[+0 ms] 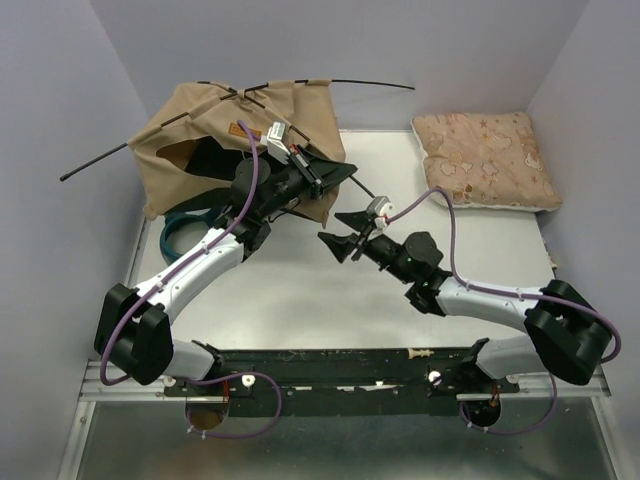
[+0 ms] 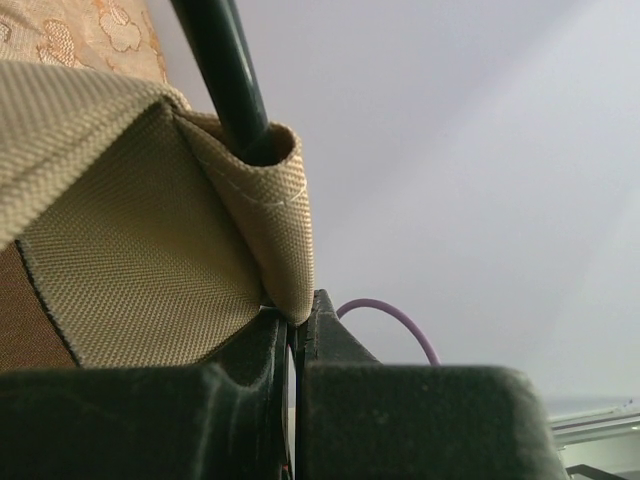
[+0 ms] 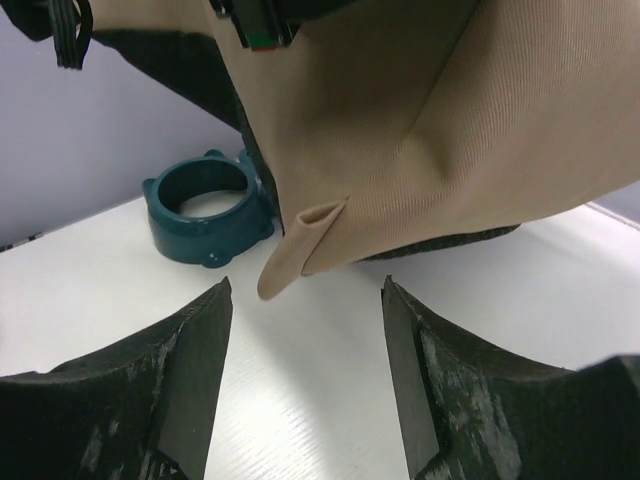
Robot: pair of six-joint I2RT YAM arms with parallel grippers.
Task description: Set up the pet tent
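The pet tent (image 1: 215,130) stands half-raised at the back left, tan fabric over a black base. Thin black poles (image 1: 375,84) stick out past its top on both sides. My left gripper (image 1: 332,176) is at the tent's right front corner. In the left wrist view it (image 2: 298,316) is shut on the lower edge of a tan fabric pocket (image 2: 275,210), into which a black pole (image 2: 225,70) runs. My right gripper (image 1: 336,241) is well above the table, open, and points at the tent. In its own view, the jaws (image 3: 305,292) stand wide apart just short of a small hanging fabric tab (image 3: 298,245), with nothing between them.
A pink patterned cushion (image 1: 487,158) lies at the back right against the wall. A teal ring (image 1: 178,232) sits on the table (image 1: 300,300) at the tent's front left, and it also shows as a teal ring (image 3: 205,205) beside the fabric. Grey walls close in the back and both sides.
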